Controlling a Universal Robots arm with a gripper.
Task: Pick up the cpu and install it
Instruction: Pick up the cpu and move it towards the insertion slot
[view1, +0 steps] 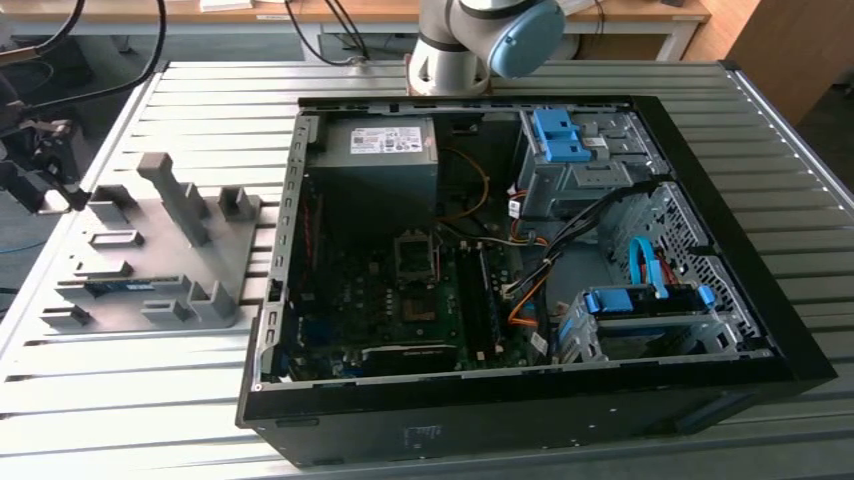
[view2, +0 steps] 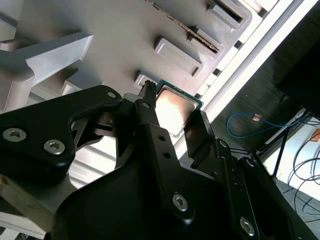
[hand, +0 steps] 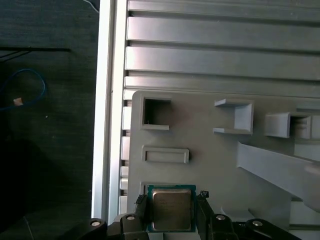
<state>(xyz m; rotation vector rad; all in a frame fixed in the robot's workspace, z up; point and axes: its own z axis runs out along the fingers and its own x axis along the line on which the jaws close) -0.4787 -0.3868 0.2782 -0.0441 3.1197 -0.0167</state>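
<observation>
grey moulded plastic parts holder (view1: 147, 270) at the exterior view's left on slatted aluminium table (view1: 801, 180) | square green-edged CPU with metal lid (hand: 171, 209) held in the air | black two-finger gripper (hand: 171, 210) closed narrowly on CPU, fingers (hand: 141, 207) against two opposite sides | open black computer case (view1: 534, 400) at exterior view's right

Slatted metal table (view1: 240, 90), wooden desk (view1: 627, 12), perhaps carpet (hand: 50, 150)

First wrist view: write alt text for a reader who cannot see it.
A cpu, metal lid up, is held clear of a grey holder tray by the black gripper. The tray rests on a ribbed aluminium table; beside the table is dark floor with a blue cable.
</observation>
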